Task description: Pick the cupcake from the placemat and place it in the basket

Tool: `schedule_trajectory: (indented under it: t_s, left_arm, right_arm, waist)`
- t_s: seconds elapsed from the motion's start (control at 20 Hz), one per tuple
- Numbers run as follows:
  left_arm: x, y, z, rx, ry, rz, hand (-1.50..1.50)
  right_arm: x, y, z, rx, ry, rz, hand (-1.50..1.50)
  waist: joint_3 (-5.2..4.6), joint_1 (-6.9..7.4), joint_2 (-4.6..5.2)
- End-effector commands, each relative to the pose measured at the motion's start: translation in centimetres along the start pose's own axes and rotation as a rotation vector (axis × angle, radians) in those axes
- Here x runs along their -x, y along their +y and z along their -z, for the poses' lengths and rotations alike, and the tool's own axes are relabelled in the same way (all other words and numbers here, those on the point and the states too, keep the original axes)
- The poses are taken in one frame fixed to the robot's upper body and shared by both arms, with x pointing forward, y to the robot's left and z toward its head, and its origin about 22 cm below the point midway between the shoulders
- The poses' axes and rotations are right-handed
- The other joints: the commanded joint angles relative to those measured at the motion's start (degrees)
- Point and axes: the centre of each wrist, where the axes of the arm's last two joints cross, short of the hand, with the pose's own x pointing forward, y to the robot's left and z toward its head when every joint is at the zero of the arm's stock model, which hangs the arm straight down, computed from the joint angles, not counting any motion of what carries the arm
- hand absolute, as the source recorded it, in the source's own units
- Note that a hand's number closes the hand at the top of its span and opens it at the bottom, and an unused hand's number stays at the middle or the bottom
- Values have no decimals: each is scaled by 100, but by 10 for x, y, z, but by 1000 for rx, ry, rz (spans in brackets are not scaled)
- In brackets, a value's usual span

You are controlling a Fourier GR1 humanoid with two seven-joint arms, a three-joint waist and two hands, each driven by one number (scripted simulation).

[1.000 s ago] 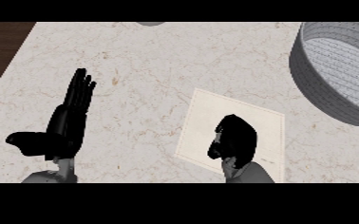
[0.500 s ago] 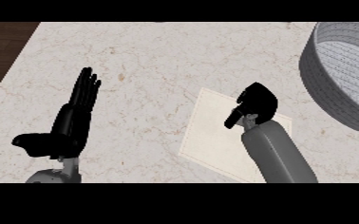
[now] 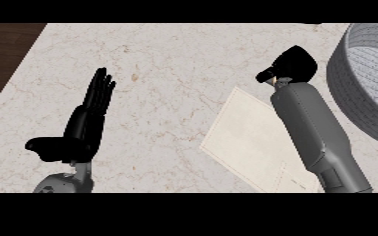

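Observation:
My right hand (image 3: 294, 66) is curled shut above the counter, past the far corner of the pale placemat (image 3: 247, 140) and just left of the grey basket (image 3: 347, 75). The cupcake is almost wholly hidden inside the curled fingers; only a small tan sliver (image 3: 275, 82) shows under the hand at the wrist. Nothing lies on the part of the placemat that shows, and my right forearm crosses its right side. My left hand (image 3: 83, 122) rests open at the lower left, fingers straight and pointing away, thumb out to the left.
The marble counter (image 3: 170, 65) spreads between the two hands. A dark wooden strip (image 3: 15, 45) runs along its left edge. The basket's woven wall is cut off by the view's right edge.
My right hand has lifted off the placemat and travelled away from me and to the right, towards the basket, fingers still curled. The left hand has stayed in place.

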Motion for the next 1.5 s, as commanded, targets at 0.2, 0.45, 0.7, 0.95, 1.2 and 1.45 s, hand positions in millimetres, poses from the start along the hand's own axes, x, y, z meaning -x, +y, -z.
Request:
schedule_trajectory:
  t_s: [0.2,0.45,0.7,0.95,1.2,1.45]
  left_arm:
    - [-10,-7,2,-19,20,-17,0]
    - [3,8,-13,-40,14,22,0]
    - [-10,7,1,-48,32,6,0]
    - [-8,21,-6,-75,26,13,0]
    - [0,17,-1,-108,41,33,0]
    - [7,38,-10,-96,39,17,0]
  right_arm:
    - [-64,-35,-18,281,-81,334,150]
    - [-99,-81,-20,361,-109,428,150]
    - [-123,-87,-39,348,-60,455,150]
    - [-105,-99,-5,359,60,393,150]
    - [-96,-98,3,399,120,220,150]
    - [-62,-122,40,426,155,219,150]
  waist:
    - [-4,-100,-97]
    - [-14,-240,-147]
    - [-14,-367,-171]
    - [-15,-424,-184]
    - [-16,-543,-214]
    - [-16,-565,-218]
